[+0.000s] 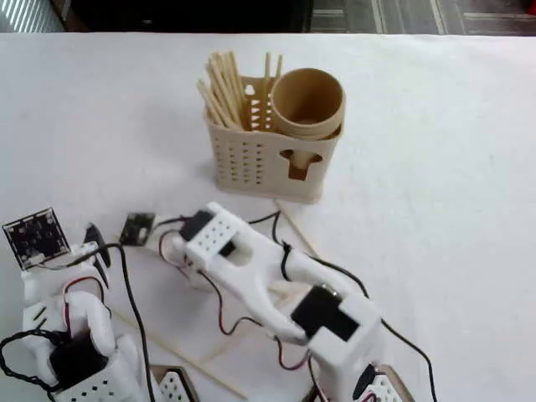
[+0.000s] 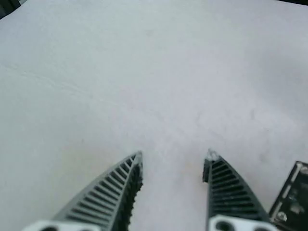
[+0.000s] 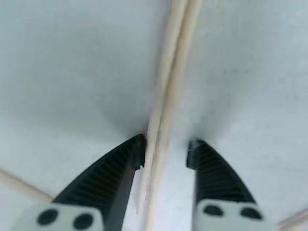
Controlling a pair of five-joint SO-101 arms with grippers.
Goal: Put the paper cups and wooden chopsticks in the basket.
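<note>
Holds the right hand (image 3: 166, 147) spread, one jaw to each side of a pair of wooden chopsticks (image 3: 173, 72) lying flat on the white surface (image 1: 452, 167), not yet pinched. Hangs the left hand (image 2: 173, 156), likewise spread and empty, above a bare patch. Farther out, toward the middle of the far edge, finds the basket (image 1: 251, 163) already carrying a bundle of chopsticks (image 1: 224, 84) and what look like nested paper cups (image 1: 307, 105). Leaves, by the look of it, only stragglers: the pair between the jaws, one loose chopstick (image 1: 293, 224) just off the basket's near side, another stick (image 1: 193, 362) by the near edge. Seems mostly done; still needs those sticks lifted and dropped in.
</note>
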